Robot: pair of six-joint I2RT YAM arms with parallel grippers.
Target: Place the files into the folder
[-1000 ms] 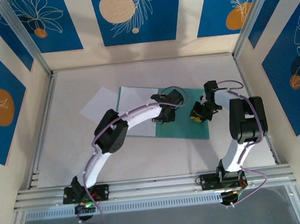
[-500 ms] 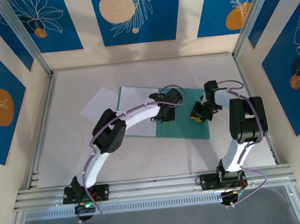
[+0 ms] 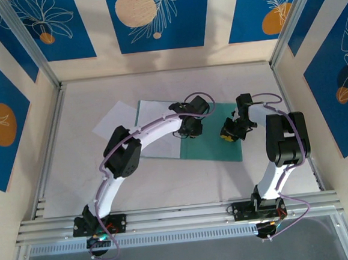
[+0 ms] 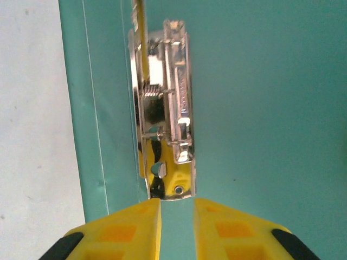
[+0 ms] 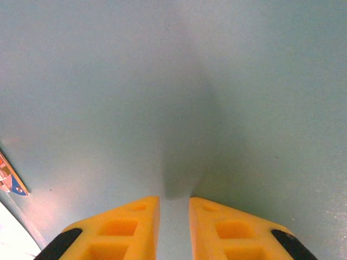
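White links [image 3: 156, 130], black joints [image 3: 126, 160], purple cables [image 3: 196, 96] — yellow pincer fingers [image 4: 124, 227], black corners

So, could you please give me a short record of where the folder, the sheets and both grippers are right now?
folder: teal, lying open on the table
clip: silver, on the folder's inside
first sheet: lying on the folder's left leaf
second sheet: on the table at the folder's far-left corner
left gripper: jaws slightly apart, empty, just short of the clip's near end
right gripper: jaws slightly apart, empty, close over the right leaf
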